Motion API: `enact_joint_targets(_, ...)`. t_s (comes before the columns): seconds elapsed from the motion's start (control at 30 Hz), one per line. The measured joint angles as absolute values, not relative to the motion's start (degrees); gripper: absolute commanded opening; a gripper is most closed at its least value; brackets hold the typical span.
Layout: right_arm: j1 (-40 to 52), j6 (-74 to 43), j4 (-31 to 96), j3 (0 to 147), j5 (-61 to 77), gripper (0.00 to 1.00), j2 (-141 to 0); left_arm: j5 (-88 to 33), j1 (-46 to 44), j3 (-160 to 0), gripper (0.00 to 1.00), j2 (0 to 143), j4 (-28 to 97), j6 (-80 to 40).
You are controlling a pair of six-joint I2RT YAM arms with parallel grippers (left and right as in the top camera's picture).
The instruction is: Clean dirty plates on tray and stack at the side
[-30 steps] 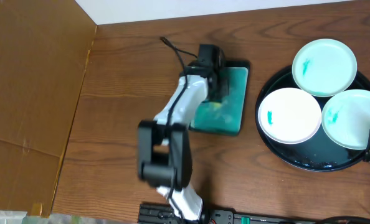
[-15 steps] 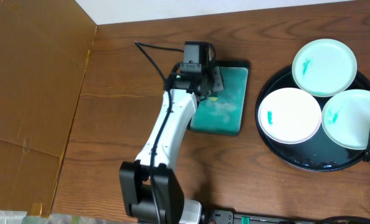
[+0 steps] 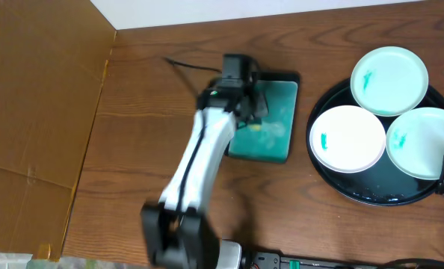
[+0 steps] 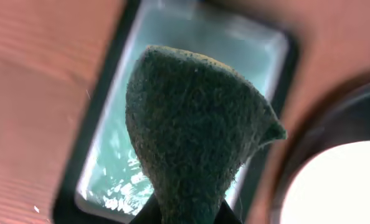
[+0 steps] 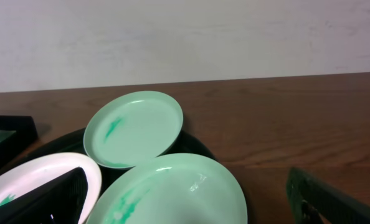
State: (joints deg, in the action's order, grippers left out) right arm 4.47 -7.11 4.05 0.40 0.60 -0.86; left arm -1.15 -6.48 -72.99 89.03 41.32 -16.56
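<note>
Plates: three, all on the tray and none stacked at the side; far plate (image 3: pixel 389 70), left plate (image 3: pixel 347 138), right plate (image 3: pixel 425 142).
Smears: one teal smear on each plate (three in all).
Tray (image 3: pixel 379 193): one, round and black, at the table's (image 3: pixel 147 134) right end; the far plate lies over its far rim.
Rectangular dish (image 3: pixel 278 127): one, black-rimmed, with teal liquid, just left of the tray.
Sponge (image 4: pixel 191 124): one dark piece, above the dish; whether it touches the liquid cannot be told.
Left gripper (image 3: pixel 250 107): over the dish, clenched on the sponge.
Right gripper (image 5: pixel 186 186): at the tray's near right edge, fingers spread wide, grasping nothing.
</note>
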Motion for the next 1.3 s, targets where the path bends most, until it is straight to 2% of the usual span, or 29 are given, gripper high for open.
enact_joint_targets(0.2,4.5,-7.1,4.1,0.4,0.6,0.99,-0.8,-1.1,-6.5,-73.8,0.07,80.9,40.1,-17.3)
enact_joint_targets(0.4,4.5,-7.1,4.0,0.4,0.6,0.99,-0.8,-1.1,-6.5,-64.1,0.07,92.2,28.8,-19.7)
enact_joint_targets(0.57,4.5,-7.1,4.1,0.4,0.6,0.99,-0.9,-1.3,-6.5,-61.6,0.07,100.6,31.8,-19.9)
enact_joint_targets(0.77,4.5,-7.1,4.1,0.4,0.6,0.99,-0.8,-5.6,-6.5,-67.7,0.07,91.8,38.3,-21.0)
enact_joint_targets(0.9,4.5,-7.1,4.1,0.4,0.6,0.99,-0.8,-8.9,-7.6,-70.3,0.07,81.6,38.2,-27.9)
enact_joint_targets(1.07,4.5,-7.1,4.1,0.4,0.6,0.99,-0.8,-10.2,-12.8,-70.3,0.07,80.7,38.1,-37.8)
enact_joint_targets(1.3,4.5,-7.1,4.1,0.4,0.6,0.99,-0.8,-10.8,-25.8,-68.5,0.07,91.4,29.3,-43.2)
